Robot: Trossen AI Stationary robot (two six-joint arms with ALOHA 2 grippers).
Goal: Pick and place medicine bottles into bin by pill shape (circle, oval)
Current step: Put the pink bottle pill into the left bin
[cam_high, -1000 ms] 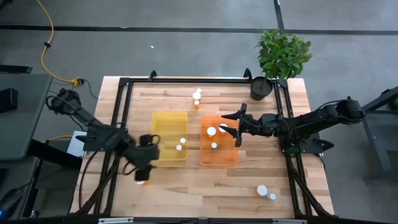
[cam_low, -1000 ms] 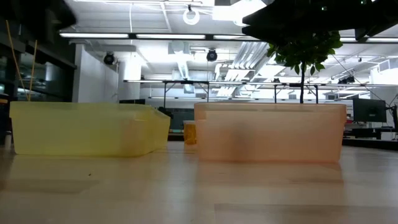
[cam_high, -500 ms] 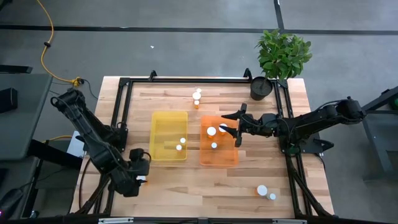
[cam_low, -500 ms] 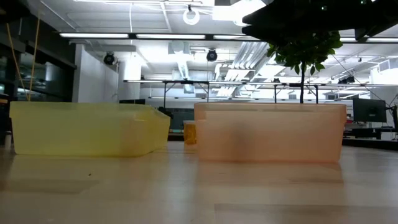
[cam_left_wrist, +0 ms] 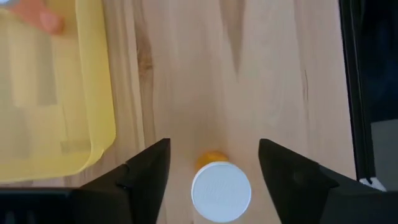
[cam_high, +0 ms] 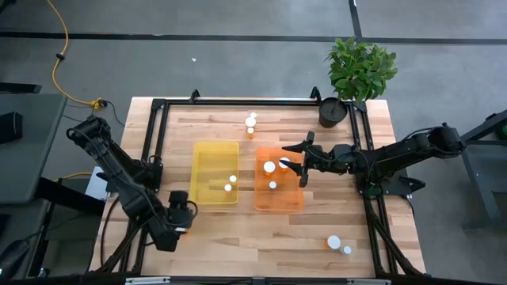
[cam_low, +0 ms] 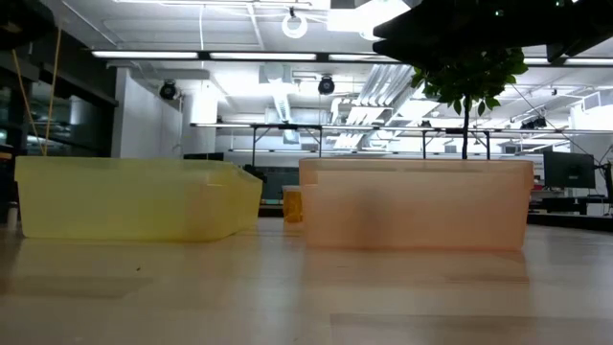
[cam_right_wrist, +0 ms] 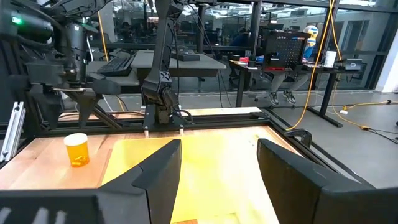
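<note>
Standing between the spread fingers of the left gripper (cam_left_wrist: 214, 180), 1 medicine bottle (cam_left_wrist: 220, 186) rests untouched beside the yellow bin (cam_left_wrist: 93, 93); both wrist views show its white cap.

Bare wood beside yellow bin (cam_high: 215, 172)

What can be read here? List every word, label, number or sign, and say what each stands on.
No text is readable in any view.
Round white cap of the small orange translucent pill bottle: any marks are too blurred to read.
Orange translucent bottle standing farther off on the wooden table: no legible label.
Yellow plastic bin and orange plastic bin: no markings visible.
</note>
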